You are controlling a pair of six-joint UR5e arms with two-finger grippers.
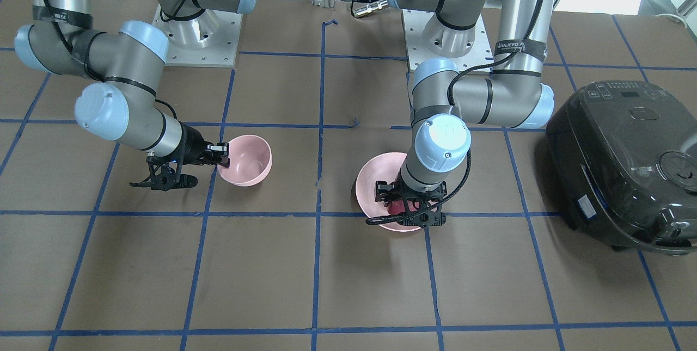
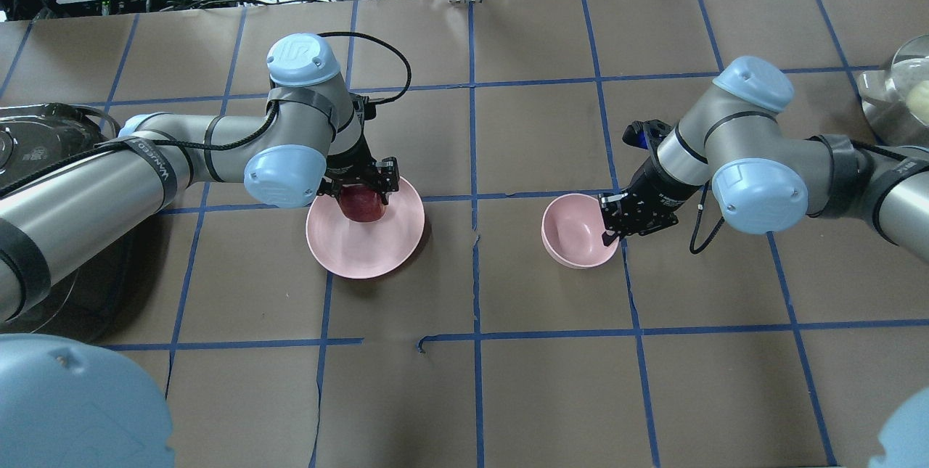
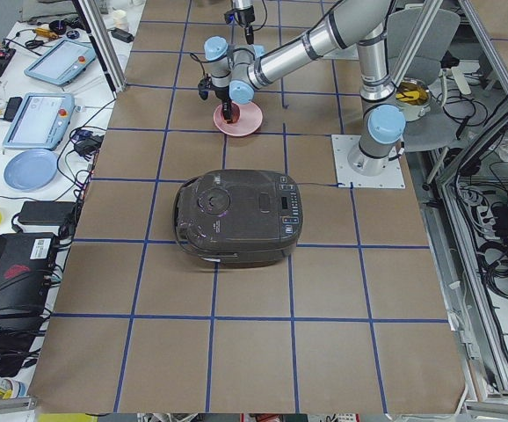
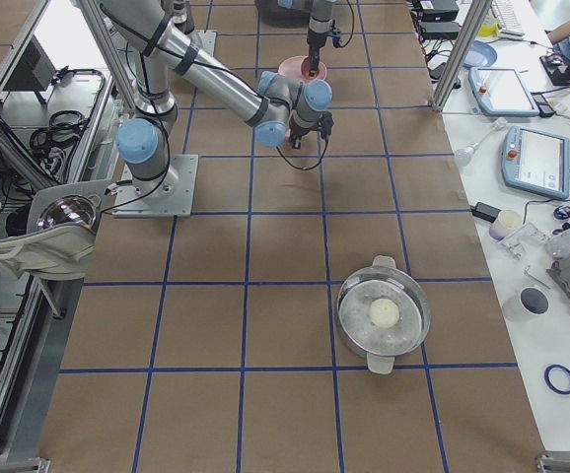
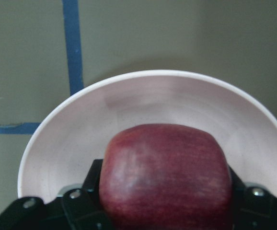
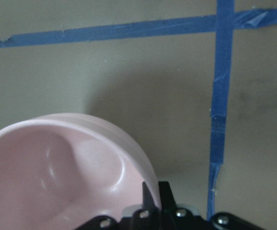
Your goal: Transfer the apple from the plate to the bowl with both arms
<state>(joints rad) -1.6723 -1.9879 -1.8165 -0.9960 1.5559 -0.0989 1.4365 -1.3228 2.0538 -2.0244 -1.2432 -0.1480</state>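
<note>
Between the fingers of your left pincer (image 2: 361, 192) the apple (image 5: 166, 175) sits clamped, the plate (image 2: 377, 254) just beneath; your right pincer (image 2: 608, 232) is pinched on the rim of the bowl (image 2: 573, 236); the grasp looks made; next, lift clear and carry it over the bowl.

The dark-red apple (image 2: 363, 208), clasped by the left hand (image 2: 362, 194), is at the far side of the wide pink plate (image 2: 377, 256), while the smaller, deeper pink bowl (image 2: 570, 236) stands upright well apart, rim pinched by the right hand (image 2: 608, 228).
</note>
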